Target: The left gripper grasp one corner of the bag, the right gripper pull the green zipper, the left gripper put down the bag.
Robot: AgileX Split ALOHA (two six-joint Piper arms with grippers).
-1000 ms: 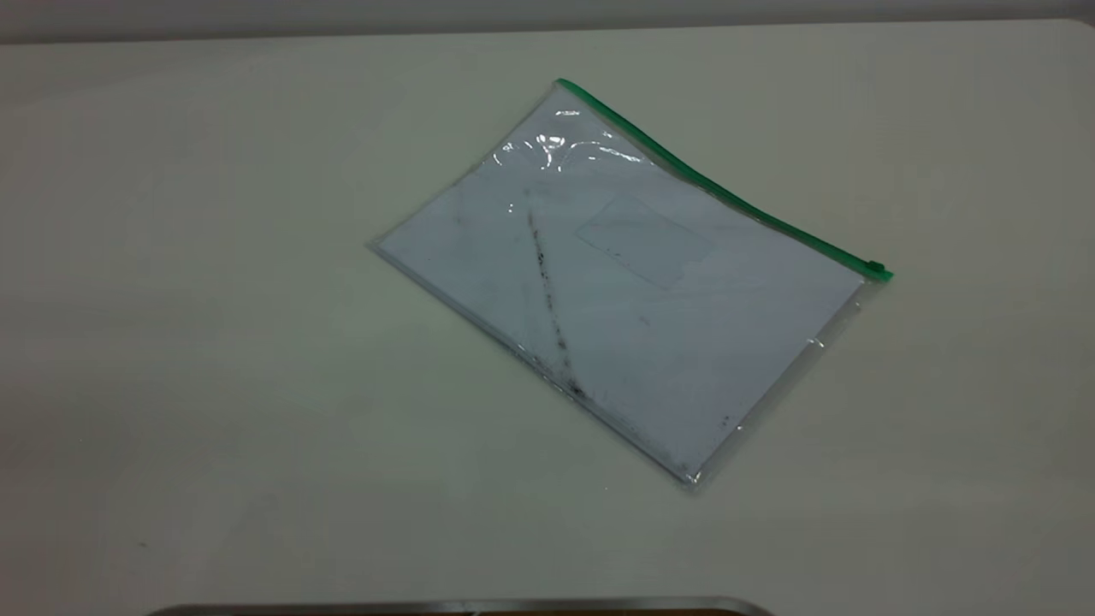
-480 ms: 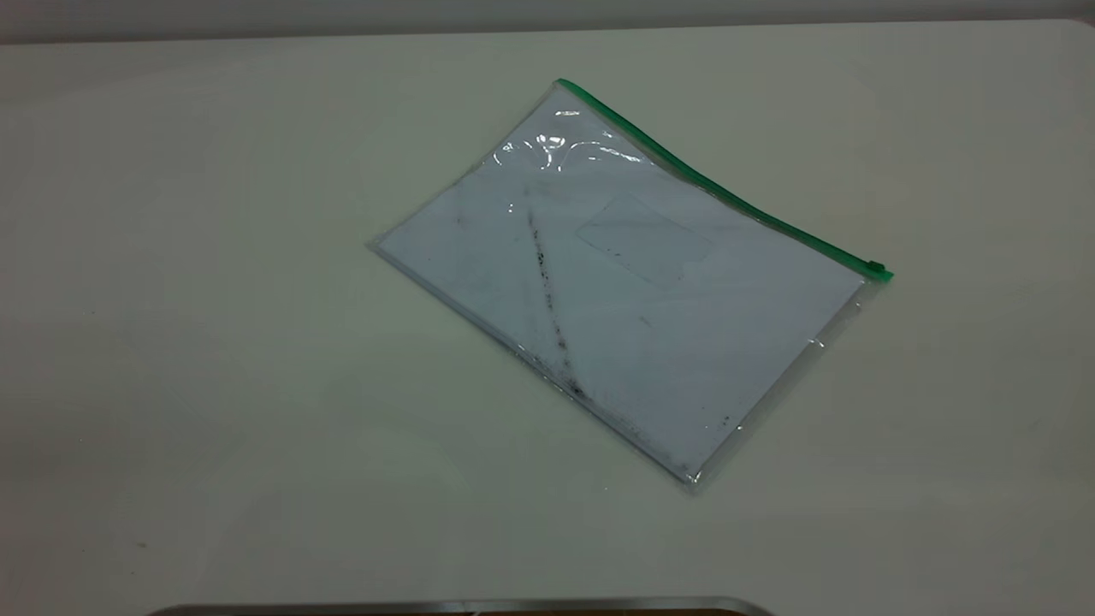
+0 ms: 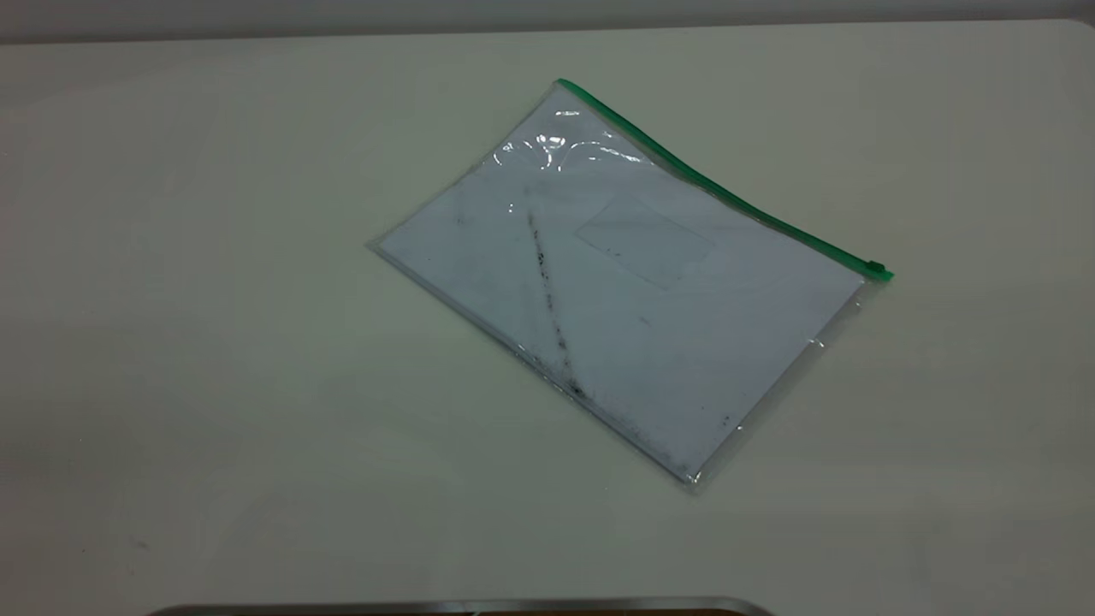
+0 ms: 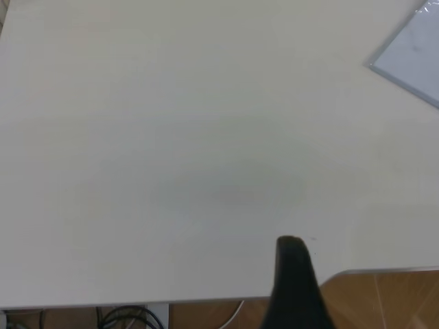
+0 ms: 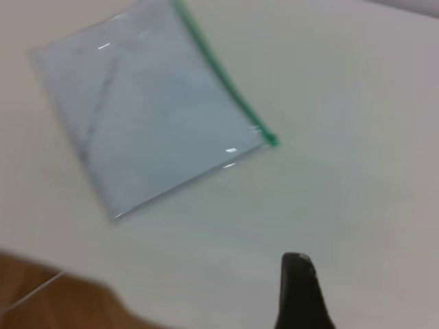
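Note:
The bag [image 3: 624, 282] lies flat on the white table [image 3: 214, 342], a clear pouch with a white sheet and a dark diagonal smudge inside. The green zipper [image 3: 719, 184] runs along its far edge, and the slider tab [image 3: 875, 268] sits at the right end. The corner of the bag [image 3: 560, 85] at the strip's other end has wrinkled shiny plastic beside it. No gripper shows in the exterior view. My left gripper [image 4: 290, 243] hangs over the table's near edge, well away from the bag [image 4: 411, 48]. My right gripper [image 5: 296, 259] hovers above bare table, apart from the bag [image 5: 151, 110] and its green zipper [image 5: 219, 79].
A dark metal-rimmed edge [image 3: 462, 606] runs along the bottom of the exterior view. Wooden floor [image 4: 384, 301] and cables [image 4: 123, 319] show beyond the table's edge in the left wrist view. Bare table surrounds the bag on all sides.

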